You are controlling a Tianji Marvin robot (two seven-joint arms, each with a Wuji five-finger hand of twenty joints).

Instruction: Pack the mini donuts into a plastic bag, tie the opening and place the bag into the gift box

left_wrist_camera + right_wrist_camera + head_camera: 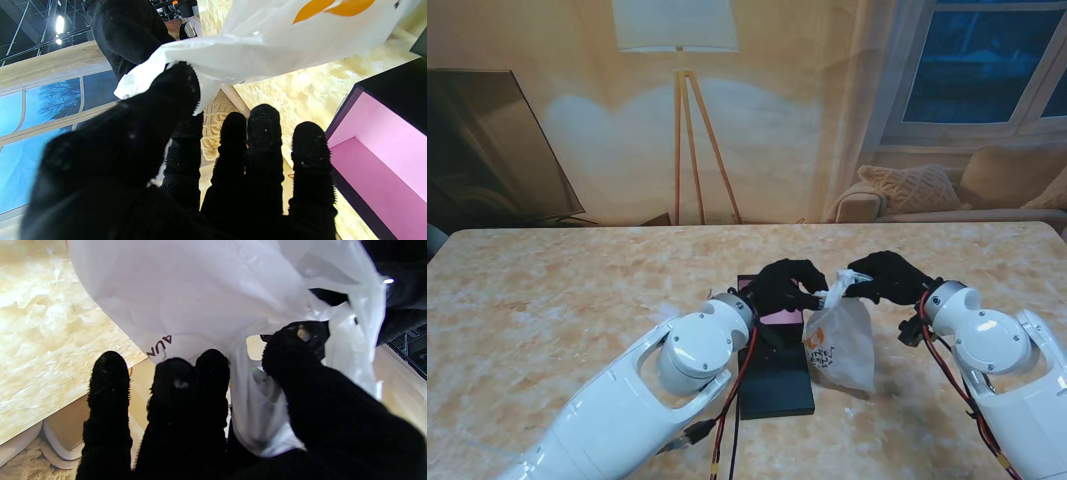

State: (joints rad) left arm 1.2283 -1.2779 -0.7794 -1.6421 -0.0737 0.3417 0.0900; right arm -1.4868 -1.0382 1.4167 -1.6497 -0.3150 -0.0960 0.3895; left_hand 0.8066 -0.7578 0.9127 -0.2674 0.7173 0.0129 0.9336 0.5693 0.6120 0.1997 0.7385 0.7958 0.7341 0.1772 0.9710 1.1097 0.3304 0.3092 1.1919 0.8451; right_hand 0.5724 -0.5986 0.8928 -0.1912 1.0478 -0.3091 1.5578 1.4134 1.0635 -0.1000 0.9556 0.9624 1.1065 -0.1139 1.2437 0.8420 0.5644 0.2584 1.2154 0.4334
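A white plastic bag [841, 340] with orange print stands on a marbled desk [547, 300], its body full and rounded, so the filling looks finished, though the donuts inside cannot be seen; the bag sits just to the right of a black gift box [775, 375] whose lid is off or folded open, showing a pink lining. Two black-gloved robot hands meet over the bag's gathered top; the left hand [785, 285] pinches a twisted ear of plastic between thumb and fingers [263, 133], and the right hand [889, 277] grips the other ear in the same way, with its fingers [186, 380] curled round the film. The neck is bunched and pulled taut between the two hands; whether a knot has formed cannot be told from these views. By this reading the task stands at the tying step; closing the knot remains, and then lifting the bag leftwards into the open box, which holds nothing visible yet.
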